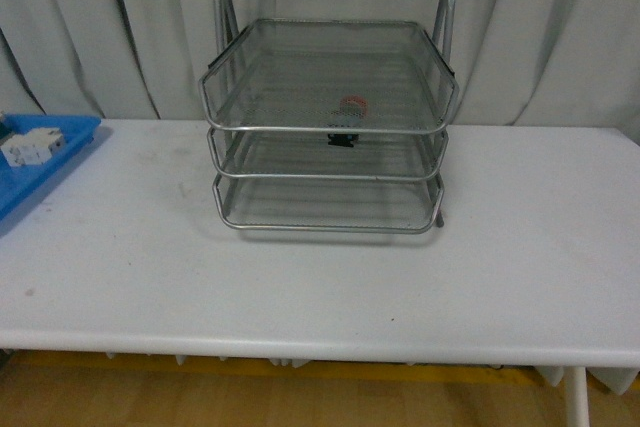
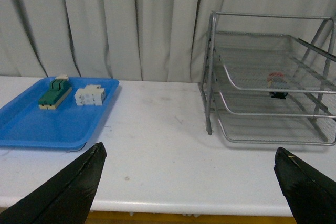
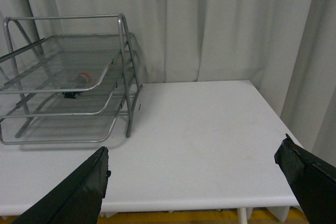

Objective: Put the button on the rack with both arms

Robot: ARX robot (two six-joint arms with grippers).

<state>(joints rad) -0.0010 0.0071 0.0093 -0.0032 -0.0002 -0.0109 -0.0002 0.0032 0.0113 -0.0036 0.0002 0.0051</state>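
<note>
The silver wire-mesh rack (image 1: 330, 177) stands at the back middle of the white table (image 1: 320, 287). The button (image 1: 351, 105), red cap on a black body, lies inside it behind the mesh at about the top tray's height; I cannot tell which tier holds it. The left wrist view shows the button (image 2: 276, 80) in the rack (image 2: 262, 129); so does the right wrist view, with the button (image 3: 82, 77) in the rack (image 3: 63, 129). My left gripper (image 2: 190, 150) and right gripper (image 3: 195, 146) hang open and empty near the table's front edge, well short of the rack. Neither arm shows in the front view.
A flat blue tray (image 1: 60, 152) sits at the table's left end, also seen in the left wrist view as the blue tray (image 2: 31, 124), holding a green block (image 2: 54, 94) and a white block (image 2: 90, 96). Grey curtains hang behind. The table's right edge (image 3: 273, 114) is near.
</note>
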